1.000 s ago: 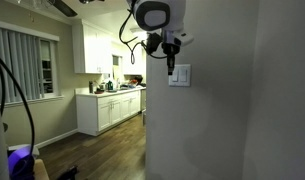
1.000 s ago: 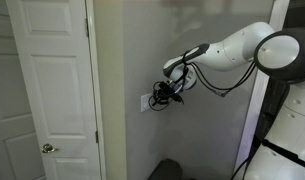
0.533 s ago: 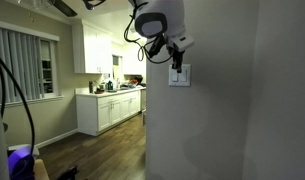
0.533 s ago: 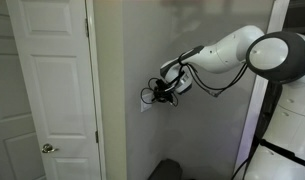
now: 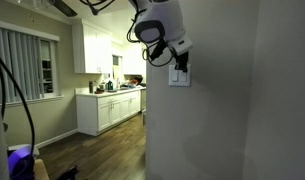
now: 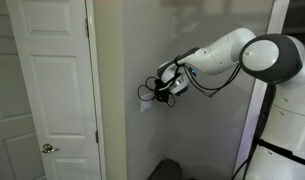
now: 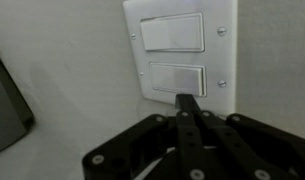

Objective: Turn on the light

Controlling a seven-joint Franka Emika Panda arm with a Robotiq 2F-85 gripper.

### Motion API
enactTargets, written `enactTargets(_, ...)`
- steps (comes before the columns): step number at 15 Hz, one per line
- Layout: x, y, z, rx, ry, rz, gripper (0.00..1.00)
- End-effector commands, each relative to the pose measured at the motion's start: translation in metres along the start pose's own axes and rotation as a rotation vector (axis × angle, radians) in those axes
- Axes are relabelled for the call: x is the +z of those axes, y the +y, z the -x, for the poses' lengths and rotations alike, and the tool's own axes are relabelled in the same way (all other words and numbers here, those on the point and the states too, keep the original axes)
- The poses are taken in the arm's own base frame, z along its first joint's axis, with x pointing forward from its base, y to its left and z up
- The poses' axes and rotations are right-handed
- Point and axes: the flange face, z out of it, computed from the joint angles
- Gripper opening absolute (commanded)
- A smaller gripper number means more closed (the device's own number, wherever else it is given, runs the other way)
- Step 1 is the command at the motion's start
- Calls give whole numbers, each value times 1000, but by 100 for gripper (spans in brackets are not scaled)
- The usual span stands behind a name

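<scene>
The light switch is a small white wall plate (image 7: 179,50) with two wide rocker paddles, one above the other in the wrist view. My gripper (image 7: 187,100) is shut, its black fingers pressed together. The fingertips touch the edge of the nearer paddle (image 7: 178,79). In both exterior views the gripper (image 5: 178,62) (image 6: 152,95) is right against the plate (image 5: 179,78) (image 6: 144,104) on the grey wall and hides part of it. No lit lamp shows; the room is dim.
A white panelled door (image 6: 52,90) with a lever handle stands beside the wall. White kitchen cabinets (image 5: 92,45) and a counter (image 5: 110,93) lie beyond the wall corner. The robot's white base (image 6: 287,130) stands close to the wall.
The gripper has shifted a little and turned at the switch plate; a second ago it was already there, and now its shut fingertips are against a paddle.
</scene>
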Motion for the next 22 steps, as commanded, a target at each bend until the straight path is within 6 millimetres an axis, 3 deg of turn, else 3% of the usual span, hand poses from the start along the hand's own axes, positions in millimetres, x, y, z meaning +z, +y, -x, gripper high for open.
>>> enactTargets(1, 6, -6, 0, 57, 19, -22, 0)
enactTargets(5, 11, -12, 0, 68, 16, -21, 0)
enactTargets(14, 25, -3, 4, 89, 6, 11, 0)
enactTargets(22, 21, -11, 12, 161, 33, -63, 0)
